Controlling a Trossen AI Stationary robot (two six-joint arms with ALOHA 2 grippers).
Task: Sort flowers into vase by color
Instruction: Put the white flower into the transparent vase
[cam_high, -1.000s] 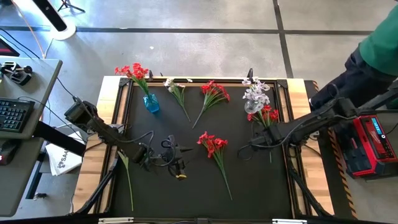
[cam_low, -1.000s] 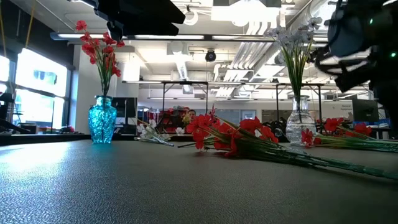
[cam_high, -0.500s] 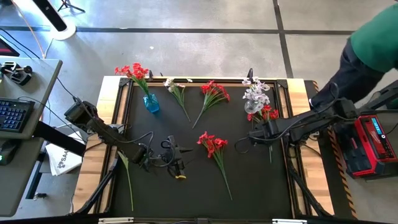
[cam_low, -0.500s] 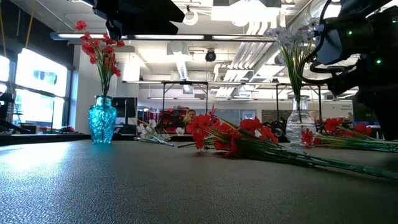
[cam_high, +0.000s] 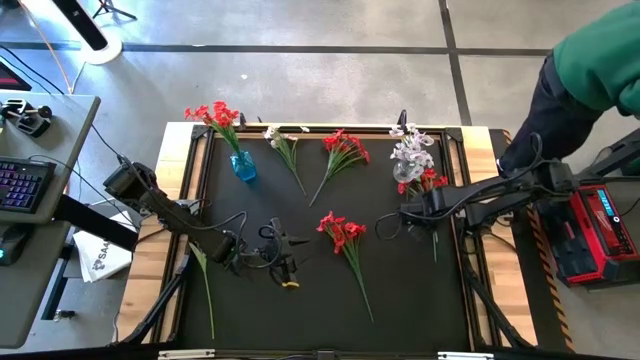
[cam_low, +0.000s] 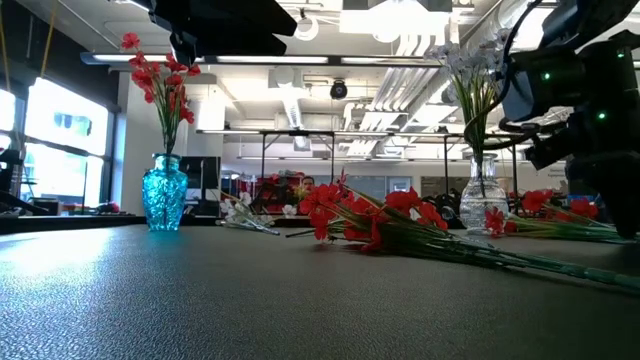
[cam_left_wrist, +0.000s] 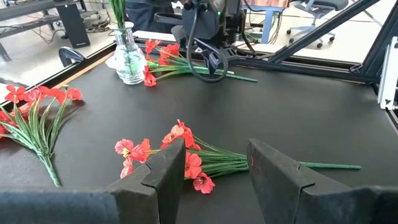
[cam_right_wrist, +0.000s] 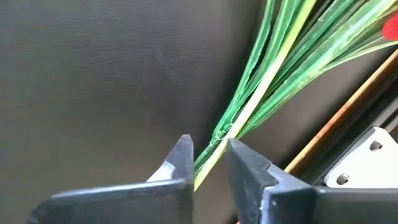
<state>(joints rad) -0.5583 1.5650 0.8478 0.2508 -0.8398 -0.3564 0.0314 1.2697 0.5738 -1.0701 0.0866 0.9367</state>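
A blue vase (cam_high: 243, 166) holds red blossoms, and a clear vase (cam_high: 410, 168) holds white ones. On the black mat lie a white sprig (cam_high: 286, 147), a red sprig (cam_high: 345, 151), a red sprig at the centre (cam_high: 342, 232) and a red sprig (cam_high: 426, 184) beside the clear vase. My right gripper (cam_right_wrist: 208, 144) is low over that last sprig. It is open by a narrow gap, with one finger on either side of the green stem (cam_right_wrist: 249, 106), which lies on the mat. My left gripper (cam_left_wrist: 217, 149) is open and hovers left of the centre sprig (cam_left_wrist: 180, 149).
A bare green stem (cam_high: 205, 285) lies at the mat's left edge. The table's raised frame (cam_right_wrist: 348, 118) runs close beside my right gripper. A person in a green top (cam_high: 600, 55) stands past the table's right far corner. A red box (cam_high: 598, 232) sits to the right.
My right gripper has come down toward the stem of the red sprig beside the clear vase and has shifted a little toward the far edge. The person in green has leaned further into view at the right.
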